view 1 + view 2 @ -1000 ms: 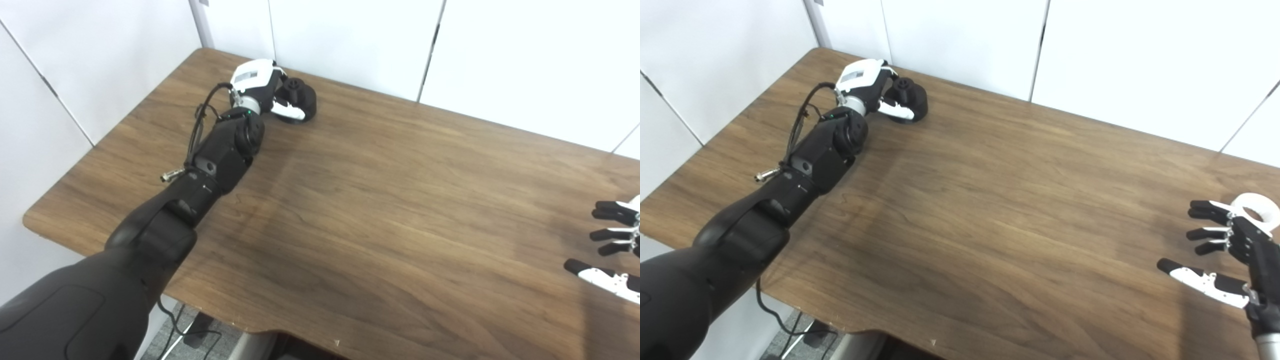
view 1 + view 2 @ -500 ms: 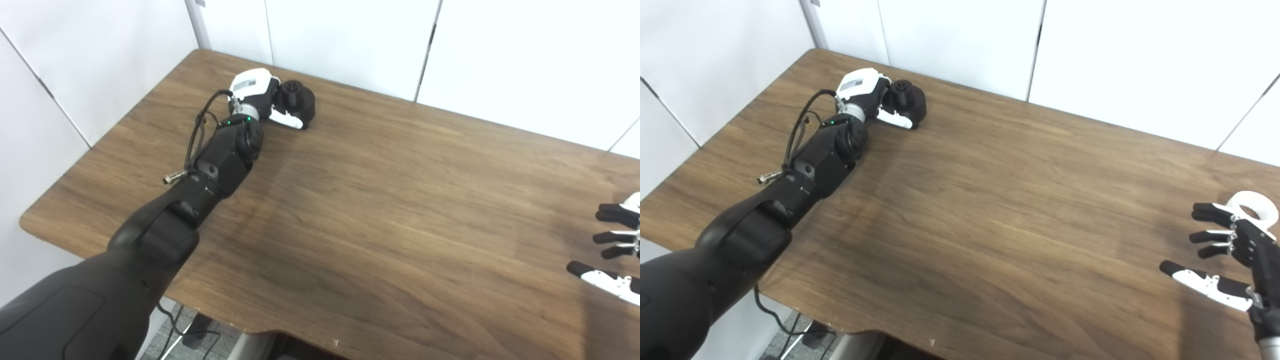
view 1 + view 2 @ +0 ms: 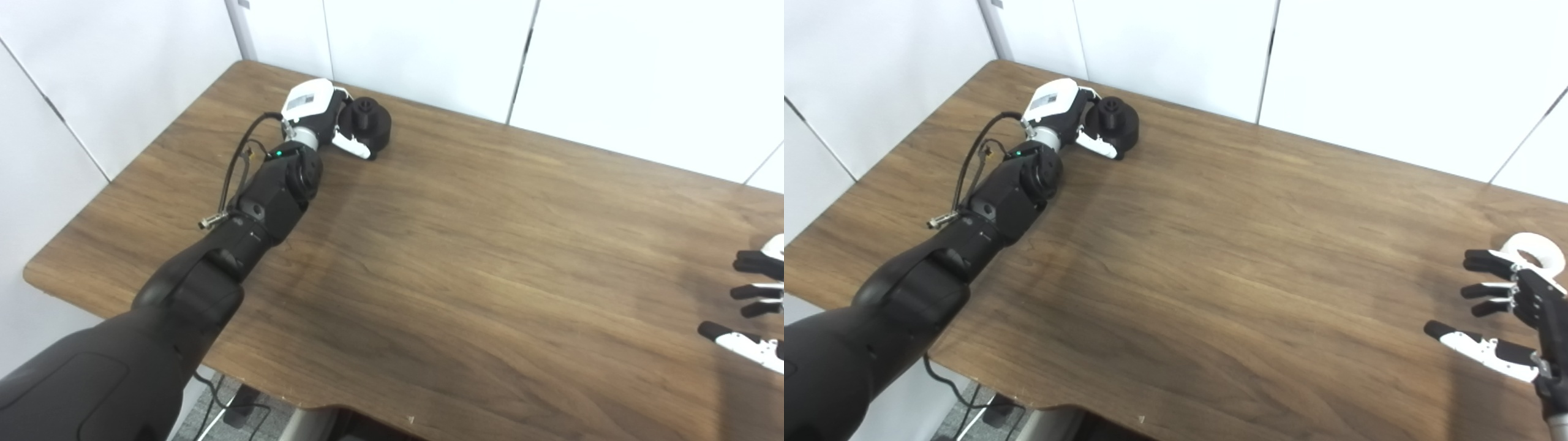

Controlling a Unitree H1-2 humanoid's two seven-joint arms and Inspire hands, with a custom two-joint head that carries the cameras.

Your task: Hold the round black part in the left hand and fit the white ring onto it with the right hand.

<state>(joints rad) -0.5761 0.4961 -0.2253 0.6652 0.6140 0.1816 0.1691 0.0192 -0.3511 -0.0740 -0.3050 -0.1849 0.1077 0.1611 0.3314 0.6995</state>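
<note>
The round black part [image 3: 369, 121], a squat cylinder with a small knob on top, is at the table's far left back. My left hand [image 3: 323, 114] is wrapped around it, white thumb in front and fingers behind; whether the part rests on the wood I cannot tell. The white ring [image 3: 1535, 258] lies flat on the table at the far right. My right hand [image 3: 1507, 315] hovers just in front of the ring, open, fingers spread and pointing left, holding nothing. In the left eye view only a sliver of the ring [image 3: 776, 244] shows at the picture's edge.
The brown wooden table [image 3: 1225, 257] stretches between the two hands. White wall panels [image 3: 1176, 49] stand close behind its back edge and along the left side. A cable [image 3: 236, 177] loops off my left forearm.
My left hand has turned a little and carried the black part slightly to the right. The right hand has drifted a touch right and stays open by the ring.
</note>
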